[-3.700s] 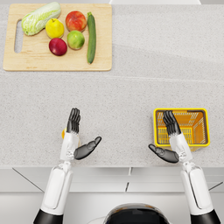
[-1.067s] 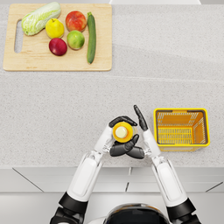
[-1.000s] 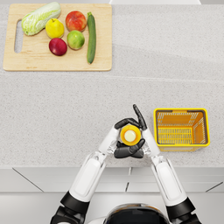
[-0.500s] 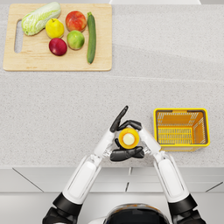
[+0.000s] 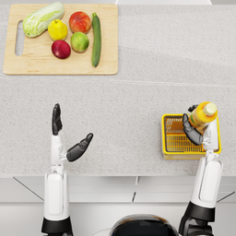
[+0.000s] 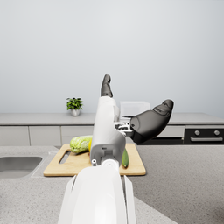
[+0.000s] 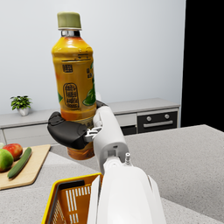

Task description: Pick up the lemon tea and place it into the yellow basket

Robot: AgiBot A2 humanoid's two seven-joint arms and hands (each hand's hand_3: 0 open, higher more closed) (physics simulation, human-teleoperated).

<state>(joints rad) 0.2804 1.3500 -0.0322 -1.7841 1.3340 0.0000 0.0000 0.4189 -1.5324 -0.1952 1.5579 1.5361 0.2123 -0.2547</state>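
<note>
My right hand (image 5: pixel 193 130) grips the lemon tea bottle (image 5: pixel 202 115), an orange bottle with a pale cap, upright above the yellow basket (image 5: pixel 168 150). In the right wrist view the lemon tea bottle (image 7: pixel 75 83) stands tall in my right hand (image 7: pixel 70 130), with the yellow basket (image 7: pixel 70 197) just below. My left hand (image 5: pixel 67 137) is far off at the counter's left front, holding nothing, fingers spread. The left wrist view shows that left hand (image 6: pixel 135 114) raised and empty.
A wooden cutting board (image 5: pixel 27 67) lies at the back left with a cabbage (image 5: pixel 42 18), lemon (image 5: pixel 57 30), tomato (image 5: pixel 79 21), green apple (image 5: pixel 79 41), red apple (image 5: pixel 61 49) and cucumber (image 5: pixel 96 39). A sink (image 6: pixel 17 162) shows in the left wrist view.
Both hands held the bottle together at the front centre. Now my right hand has carried it right, over the basket, and my left hand has let go and swung back left.
</note>
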